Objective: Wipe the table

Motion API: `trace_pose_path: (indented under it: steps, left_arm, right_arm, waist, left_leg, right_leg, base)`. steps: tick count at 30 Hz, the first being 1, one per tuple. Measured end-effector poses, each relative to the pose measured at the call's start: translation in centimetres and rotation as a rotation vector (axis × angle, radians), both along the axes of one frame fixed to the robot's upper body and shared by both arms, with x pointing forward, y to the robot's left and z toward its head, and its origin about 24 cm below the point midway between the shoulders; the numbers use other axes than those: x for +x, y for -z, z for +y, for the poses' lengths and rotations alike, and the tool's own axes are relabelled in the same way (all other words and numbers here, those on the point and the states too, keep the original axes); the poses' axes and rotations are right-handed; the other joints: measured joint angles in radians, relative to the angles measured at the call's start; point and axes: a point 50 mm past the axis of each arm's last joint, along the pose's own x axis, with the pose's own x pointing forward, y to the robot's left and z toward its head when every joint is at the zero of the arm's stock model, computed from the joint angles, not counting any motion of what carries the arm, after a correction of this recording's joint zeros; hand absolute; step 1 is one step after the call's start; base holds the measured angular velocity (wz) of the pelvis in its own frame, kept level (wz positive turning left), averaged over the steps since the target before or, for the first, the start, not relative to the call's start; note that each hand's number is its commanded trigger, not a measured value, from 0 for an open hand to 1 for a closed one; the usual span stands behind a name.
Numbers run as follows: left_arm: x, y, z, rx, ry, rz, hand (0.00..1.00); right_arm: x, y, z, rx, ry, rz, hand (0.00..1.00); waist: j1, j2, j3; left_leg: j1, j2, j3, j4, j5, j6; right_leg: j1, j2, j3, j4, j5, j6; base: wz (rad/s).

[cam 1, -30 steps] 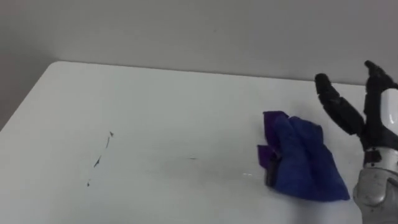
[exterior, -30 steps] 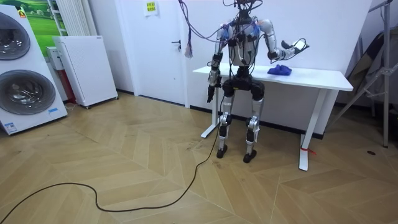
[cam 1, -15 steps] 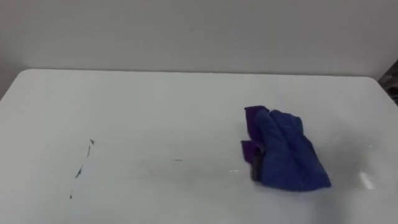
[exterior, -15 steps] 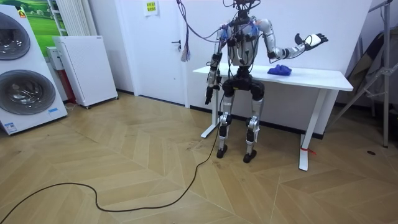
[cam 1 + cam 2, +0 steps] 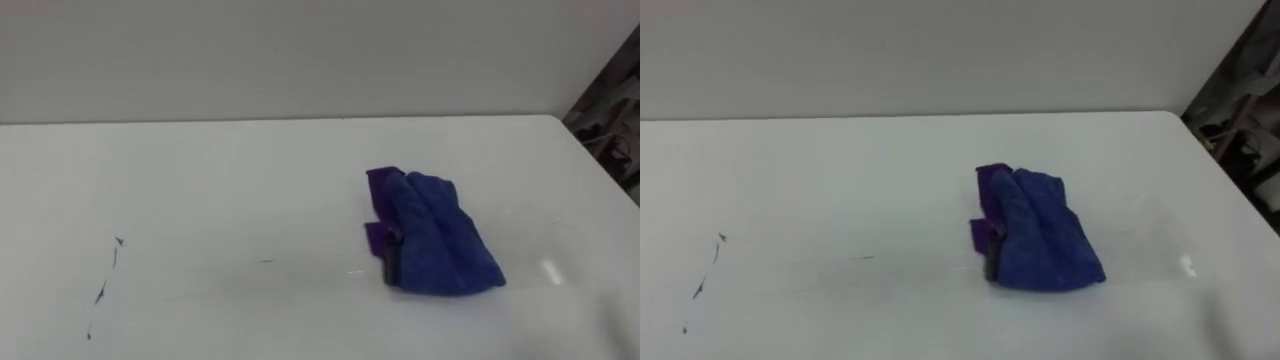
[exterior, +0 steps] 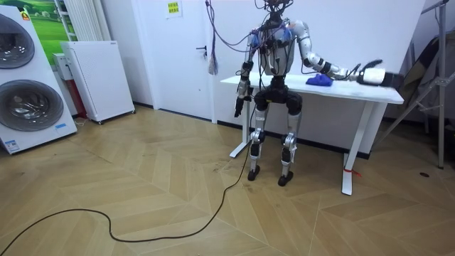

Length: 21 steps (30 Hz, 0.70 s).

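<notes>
Right robot hand [image 6: 371, 73] is now swung out low over the counter's [image 5: 220, 170] right end, beyond the cloth [image 5: 438, 238]; it is open. Cloth lies ungripped on counter. Risk: marks [image 5: 103, 288] are left unwiped if cloth is not regrasped.

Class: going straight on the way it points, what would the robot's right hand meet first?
The right hand points toward the room view's right, beyond the cloth. Nothing on the table lies ahead; past its end, possibly the dark frame, depth unclear.

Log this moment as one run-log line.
cloth: crumpled on table, unheld | right hand: extended beyond cloth | left hand: down at side | dark marks: table's left
</notes>
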Motion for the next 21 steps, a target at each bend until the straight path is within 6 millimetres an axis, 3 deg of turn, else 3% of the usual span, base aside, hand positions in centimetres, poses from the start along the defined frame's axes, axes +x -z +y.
trace_pose_path:
  steps: [4, 6, 12, 17, 21]
  left_arm:
    - [-0.3, -0.2, 0.5, 0.012, -0.036, 0.002, 0.0]
    - [-0.4, -0.2, 0.6, 0.017, -0.046, 0.002, 0.0]
    - [-0.4, -0.2, 0.5, 0.014, -0.052, 0.017, 0.0]
    - [-0.7, 0.0, 0.2, 0.003, -0.052, 0.04, 0.0]
    - [-0.8, 0.5, -1.0, -0.033, -0.009, 0.069, 0.0]
  right_arm:
    - [-3.5, 2.0, 0.4, 0.122, 0.219, -0.015, 0.0]
    - [-6.0, 3.5, 1.3, 0.209, 0.357, -0.012, 0.0]
    - [-10.4, 5.9, 4.1, 0.362, 0.56, 0.026, 0.0]
    - [-12.4, 7.7, 7.2, 0.518, 0.589, 0.119, 0.0]
    - [-12.6, 8.8, 8.8, 0.646, 0.378, 0.318, 0.0]
  waist:
    - [-0.008, 0.004, 0.0011]
    - [-0.006, 0.006, 0.0016]
    - [-0.013, 0.019, 0.0013]
    - [-0.002, 0.03, 0.0018]
    - [0.007, 0.045, 0.0011]
  left_leg:
    - [-0.002, 0.0, 0.001, -0.002, 0.0, 0.0]
    - [-0.003, -0.001, 0.001, -0.002, 0.0, 0.0]
    - [-0.003, -0.001, -0.002, -0.001, 0.0, 0.0]
    - [-0.001, -0.002, -0.002, -0.001, -0.001, 0.0]
    - [-0.002, -0.004, -0.002, -0.001, -0.001, 0.001]
  right_leg:
    - [-0.006, 0.0, 0.003, -0.001, -0.004, 0.0]
    - [-0.011, 0.001, 0.01, -0.003, -0.003, 0.0]
    - [-0.007, 0.0, 0.013, -0.002, -0.003, 0.0]
    - [-0.005, 0.001, 0.02, -0.002, -0.003, 0.0]
    - [-0.005, 0.0, 0.015, -0.002, -0.004, 0.0]
  base:
    - [-0.02]
    - [0.0]
    - [-0.01]
    - [0.0]
    - [0.0]
